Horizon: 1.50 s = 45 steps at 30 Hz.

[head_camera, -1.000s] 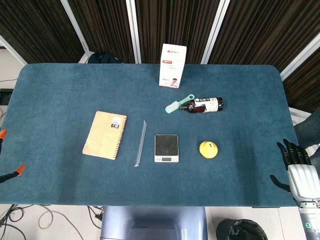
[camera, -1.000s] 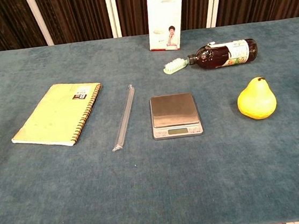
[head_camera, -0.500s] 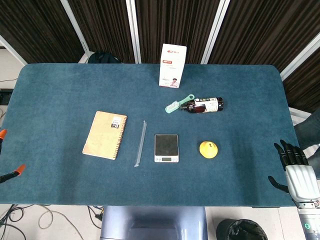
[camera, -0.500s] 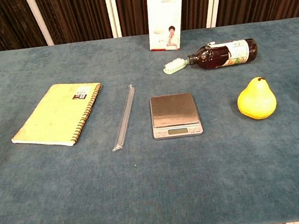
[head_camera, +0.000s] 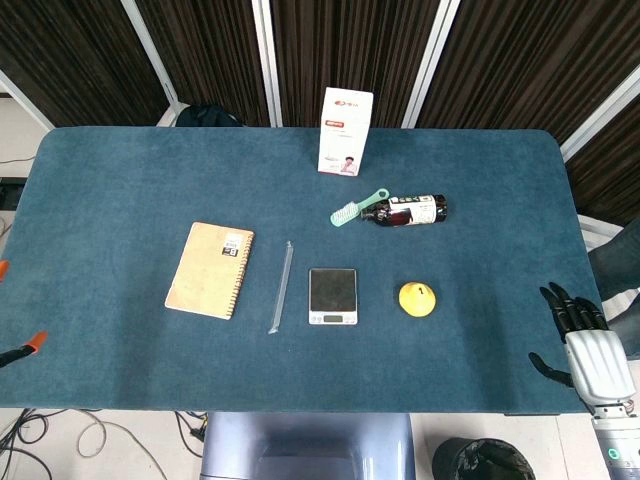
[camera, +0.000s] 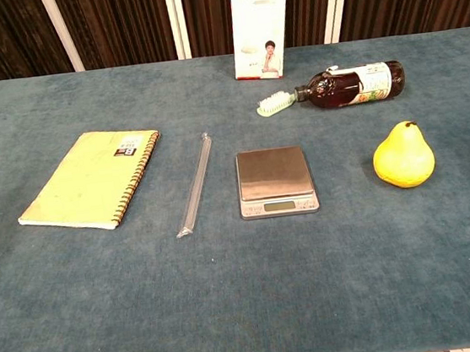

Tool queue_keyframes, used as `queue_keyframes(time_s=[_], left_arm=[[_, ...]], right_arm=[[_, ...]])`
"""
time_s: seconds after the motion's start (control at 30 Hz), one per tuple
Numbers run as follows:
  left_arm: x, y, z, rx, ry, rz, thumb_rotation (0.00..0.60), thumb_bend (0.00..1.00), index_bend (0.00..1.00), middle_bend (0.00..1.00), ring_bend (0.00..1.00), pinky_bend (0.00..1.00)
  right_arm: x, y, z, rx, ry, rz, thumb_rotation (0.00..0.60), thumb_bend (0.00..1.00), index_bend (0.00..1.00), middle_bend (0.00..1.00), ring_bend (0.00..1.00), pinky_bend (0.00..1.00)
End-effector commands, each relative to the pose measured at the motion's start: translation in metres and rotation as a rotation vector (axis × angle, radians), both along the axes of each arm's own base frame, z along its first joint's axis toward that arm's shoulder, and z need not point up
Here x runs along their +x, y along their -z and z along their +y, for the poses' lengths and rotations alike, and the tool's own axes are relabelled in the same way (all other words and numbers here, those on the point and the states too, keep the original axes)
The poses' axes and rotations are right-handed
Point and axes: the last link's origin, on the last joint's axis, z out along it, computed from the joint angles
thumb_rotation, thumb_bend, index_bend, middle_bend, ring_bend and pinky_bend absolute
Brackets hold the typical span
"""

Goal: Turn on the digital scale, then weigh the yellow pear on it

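The small silver digital scale [head_camera: 332, 295] [camera: 275, 181] sits near the middle of the blue table, its platform bare and its display dark. The yellow pear [head_camera: 417, 299] [camera: 403, 156] stands on the cloth just right of the scale, apart from it. My right hand [head_camera: 582, 343] hovers over the table's front right corner in the head view, fingers spread and holding nothing, well right of the pear. The chest view shows no hand. My left hand shows only at the left edge of the head view.
A spiral notebook [head_camera: 210, 270] and a clear tube [head_camera: 281, 286] lie left of the scale. Behind it lie a green brush [head_camera: 346, 211] and a dark bottle [head_camera: 408, 211], with a white box [head_camera: 345, 132] standing further back. The orange-tipped fingers of my left hand show at the left edge.
My right hand has crept slightly left and forward over the table's corner. Nothing on the table has moved.
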Motion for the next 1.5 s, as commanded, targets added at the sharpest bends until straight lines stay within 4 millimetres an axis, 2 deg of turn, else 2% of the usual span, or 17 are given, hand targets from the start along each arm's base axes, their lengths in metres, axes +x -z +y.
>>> queue_keyframes(time_s=[0.03, 0.13, 0.33, 0.53, 0.73, 1.07, 1.23, 1.5], left_arm=[[0.0, -0.001, 0.0, 0.005, 0.001, -0.005, 0.6, 0.0, 0.03, 0.0, 0.0, 0.02], [0.001, -0.001, 0.001, 0.002, 0.008, -0.013, 0.6, 0.0, 0.03, 0.0, 0.0, 0.02], [-0.001, -0.001, 0.002, 0.002, -0.007, -0.016, 0.6, 0.0, 0.03, 0.0, 0.0, 0.02], [-0.001, -0.001, 0.003, 0.01, -0.008, -0.023, 0.6, 0.0, 0.03, 0.0, 0.0, 0.03], [-0.002, -0.004, 0.003, 0.02, -0.011, -0.032, 0.6, 0.0, 0.03, 0.0, 0.0, 0.03], [-0.003, -0.004, 0.004, 0.017, -0.017, -0.037, 0.6, 0.0, 0.03, 0.0, 0.0, 0.03], [-0.004, -0.004, 0.004, 0.017, -0.025, -0.039, 0.6, 0.0, 0.03, 0.0, 0.0, 0.03], [-0.004, -0.004, 0.005, 0.021, -0.029, -0.038, 0.6, 0.0, 0.03, 0.0, 0.0, 0.03]], right_arm=[[0.003, 0.007, 0.003, 0.058, -0.013, -0.013, 0.6, 0.43, 0.0, 0.3, 0.38, 0.36], [0.008, 0.016, 0.008, 0.153, -0.025, -0.055, 0.6, 0.52, 0.0, 0.36, 0.45, 0.45], [0.012, 0.034, 0.008, 0.249, -0.057, -0.022, 0.6, 0.58, 0.0, 0.47, 0.56, 0.52], [0.029, 0.056, -0.003, 0.346, -0.089, 0.016, 0.6, 0.7, 0.0, 0.61, 0.67, 0.65], [0.055, 0.076, -0.02, 0.412, -0.132, 0.02, 0.6, 0.87, 0.0, 0.7, 0.75, 0.7], [0.089, 0.106, -0.03, 0.551, -0.173, 0.113, 0.6, 0.93, 0.0, 0.71, 0.75, 0.7], [0.105, 0.124, -0.031, 0.602, -0.189, 0.123, 0.6, 0.93, 0.0, 0.72, 0.77, 0.72], [0.128, 0.151, -0.044, 0.608, -0.209, 0.155, 0.6, 0.93, 0.0, 0.73, 0.79, 0.72]])
